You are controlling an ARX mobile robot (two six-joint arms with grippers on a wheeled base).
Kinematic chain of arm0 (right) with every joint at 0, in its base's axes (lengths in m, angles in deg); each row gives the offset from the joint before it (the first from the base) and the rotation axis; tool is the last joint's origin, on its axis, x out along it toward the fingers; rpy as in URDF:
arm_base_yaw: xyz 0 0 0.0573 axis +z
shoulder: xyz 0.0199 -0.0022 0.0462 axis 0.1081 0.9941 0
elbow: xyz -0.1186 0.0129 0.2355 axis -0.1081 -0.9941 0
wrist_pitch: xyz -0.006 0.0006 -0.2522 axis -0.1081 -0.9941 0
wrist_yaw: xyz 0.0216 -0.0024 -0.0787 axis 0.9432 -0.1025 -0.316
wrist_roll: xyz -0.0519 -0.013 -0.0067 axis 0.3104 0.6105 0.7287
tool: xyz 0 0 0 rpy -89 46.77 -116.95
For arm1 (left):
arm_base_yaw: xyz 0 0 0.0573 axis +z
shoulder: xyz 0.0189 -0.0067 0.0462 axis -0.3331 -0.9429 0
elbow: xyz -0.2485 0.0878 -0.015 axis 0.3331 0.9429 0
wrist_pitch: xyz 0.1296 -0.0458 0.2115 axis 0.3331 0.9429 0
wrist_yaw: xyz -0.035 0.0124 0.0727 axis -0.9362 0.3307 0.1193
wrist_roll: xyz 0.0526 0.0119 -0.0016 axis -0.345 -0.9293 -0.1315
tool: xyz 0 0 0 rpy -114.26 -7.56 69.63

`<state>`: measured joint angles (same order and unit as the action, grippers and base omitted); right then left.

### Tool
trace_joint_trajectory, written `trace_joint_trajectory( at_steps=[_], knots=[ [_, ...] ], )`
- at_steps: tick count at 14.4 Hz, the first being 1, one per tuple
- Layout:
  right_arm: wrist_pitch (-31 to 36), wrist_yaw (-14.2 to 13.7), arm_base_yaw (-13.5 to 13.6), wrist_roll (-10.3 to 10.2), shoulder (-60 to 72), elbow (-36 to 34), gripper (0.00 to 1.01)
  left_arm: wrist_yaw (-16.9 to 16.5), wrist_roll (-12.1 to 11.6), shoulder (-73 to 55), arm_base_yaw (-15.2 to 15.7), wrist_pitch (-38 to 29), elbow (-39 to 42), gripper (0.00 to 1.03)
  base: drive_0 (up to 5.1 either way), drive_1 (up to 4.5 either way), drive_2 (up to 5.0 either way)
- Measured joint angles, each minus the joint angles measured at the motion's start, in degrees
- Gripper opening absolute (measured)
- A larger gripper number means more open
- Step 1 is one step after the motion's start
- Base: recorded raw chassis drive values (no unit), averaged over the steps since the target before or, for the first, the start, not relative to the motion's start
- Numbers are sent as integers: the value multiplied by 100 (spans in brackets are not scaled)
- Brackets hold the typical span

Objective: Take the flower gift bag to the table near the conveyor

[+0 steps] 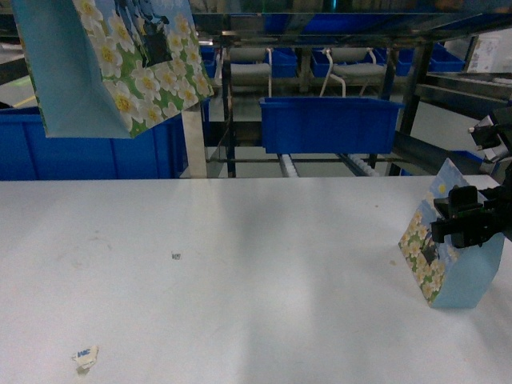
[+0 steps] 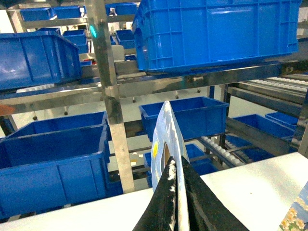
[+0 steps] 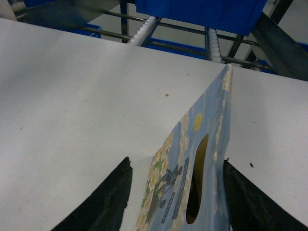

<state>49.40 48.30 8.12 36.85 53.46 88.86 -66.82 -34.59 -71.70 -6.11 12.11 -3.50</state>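
One flower gift bag (image 1: 120,64), pale blue with white blossoms, hangs in the air at the upper left, above the white table (image 1: 240,264). My left gripper (image 2: 175,192) is shut on its top edge (image 2: 166,130); the gripper itself is out of the head view. A second flower gift bag (image 1: 448,256) stands on the table at the right. My right gripper (image 1: 450,224) is open astride its top. In the right wrist view the bag (image 3: 202,130) sits between the spread fingers (image 3: 103,202), close to the right one. The conveyor (image 1: 360,164) with white rollers runs just beyond the table's far edge.
Blue bins sit on the racking: one (image 1: 332,124) straight ahead, a larger one (image 1: 88,152) at the left. A steel post (image 1: 192,136) stands behind the hanging bag. A paper scrap (image 1: 85,356) and a small speck (image 1: 176,256) lie on the table.
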Motion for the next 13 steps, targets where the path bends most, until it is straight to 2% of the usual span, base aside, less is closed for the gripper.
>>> trace_joint_trajectory(
  at_steps=[4,6,7,8,10,12,13],
  knots=[
    [391,-103,4,-249,-647,-37,97,0,0,-2,0,-2,0,2,0,0,0],
    [505,-170,138,-330,-1408,-17,98,2,0,-2,0,-2,0,2,0,0,0],
    [667,-356,275,-326,-1812,-155,98,2,0,-2,0,-4,0,2,0,0,0],
    [813,-776,459,-295,-2328,-468,98,-2,0,-2,0,-2,0,2,0,0,0],
    [686,-1674,822,-170,-3407,-1110,98,2,0,-2,0,-2,0,2,0,0,0],
    [402,-2245,1176,79,-4572,-1620,98,0,0,-2,0,-2,0,2,0,0,0],
    [155,-2280,1248,144,-4970,-1749,98,-2,0,-2,0,-4,0,2,0,0,0]
  ],
)
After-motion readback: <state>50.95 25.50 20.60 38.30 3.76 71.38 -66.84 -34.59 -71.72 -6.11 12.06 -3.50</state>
